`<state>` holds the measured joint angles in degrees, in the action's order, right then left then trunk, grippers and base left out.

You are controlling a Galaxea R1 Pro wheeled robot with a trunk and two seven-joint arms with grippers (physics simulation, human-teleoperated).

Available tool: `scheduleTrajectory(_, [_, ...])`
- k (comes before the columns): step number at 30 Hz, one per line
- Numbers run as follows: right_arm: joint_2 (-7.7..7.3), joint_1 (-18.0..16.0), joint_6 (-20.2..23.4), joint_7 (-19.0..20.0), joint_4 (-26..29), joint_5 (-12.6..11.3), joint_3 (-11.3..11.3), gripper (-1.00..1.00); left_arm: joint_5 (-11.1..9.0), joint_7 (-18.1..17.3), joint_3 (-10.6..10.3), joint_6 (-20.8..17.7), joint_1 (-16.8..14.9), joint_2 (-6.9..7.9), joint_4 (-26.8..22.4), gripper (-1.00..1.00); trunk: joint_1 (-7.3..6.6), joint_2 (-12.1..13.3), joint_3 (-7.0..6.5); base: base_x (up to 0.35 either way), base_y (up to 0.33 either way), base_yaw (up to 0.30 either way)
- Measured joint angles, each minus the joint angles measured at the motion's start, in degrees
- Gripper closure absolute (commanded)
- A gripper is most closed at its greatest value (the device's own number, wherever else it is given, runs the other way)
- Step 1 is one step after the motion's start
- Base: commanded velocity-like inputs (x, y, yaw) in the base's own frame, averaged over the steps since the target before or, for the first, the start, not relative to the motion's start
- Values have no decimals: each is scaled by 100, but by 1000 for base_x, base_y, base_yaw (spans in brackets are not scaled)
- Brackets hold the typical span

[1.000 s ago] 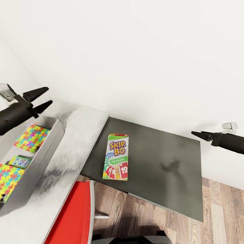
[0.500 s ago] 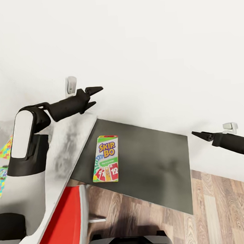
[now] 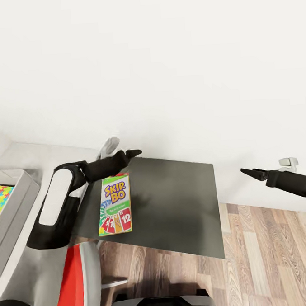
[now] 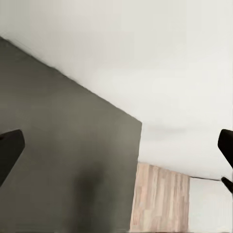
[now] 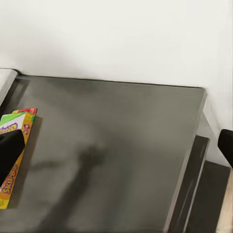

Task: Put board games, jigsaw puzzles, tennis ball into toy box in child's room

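A: From the head view, where is the card game?
B: The card game box (image 3: 114, 204) lies flat on the dark surface (image 3: 184, 214), near its left edge, long axis running away from the robot. The left pincer (image 3: 131, 153) hovers just past the box's far end, clearly nearer than the right pincer (image 3: 245, 171), which hangs well apart beyond the surface's right side. I cannot tell here whether either is spread.

A: Left wrist?
B: Fingers (image 4: 9, 150) wide apart, over bare surface.

A: Right wrist?
B: Fingers (image 5: 8, 148) apart too; the box (image 5: 14, 141) lies across the surface from them.
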<state>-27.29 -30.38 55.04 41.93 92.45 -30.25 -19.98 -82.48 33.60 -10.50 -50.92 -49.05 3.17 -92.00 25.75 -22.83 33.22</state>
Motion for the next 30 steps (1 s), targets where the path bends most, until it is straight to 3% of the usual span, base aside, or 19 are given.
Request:
scheduleTrajectory(1, [13, 7, -23, -55, -2, 87, 22, -100, 160, 55, -1, -7, 212, 49, -3, -100, 1, 2, 1, 0, 0, -9])
scheduleTrajectory(6, [20, 10, 13, -123, 4, 366, 37, -100, 221, 280, -44, -18, 259, 125, -5, -100, 0, 1, 0, 0, 0, -4])
scheduleTrajectory(19, [12, 12, 31, -123, 8, 434, 30, -100, 168, 317, -4, -32, 381, 162, -1, -100, 2, 0, 0, -31, 0, 0])
scheduleTrajectory(30, [22, 12, 31, -125, 4, 428, 37, -100, 187, 330, 168, -39, 397, 315, 19, -100, 1, 1, 0, -51, 0, -34])
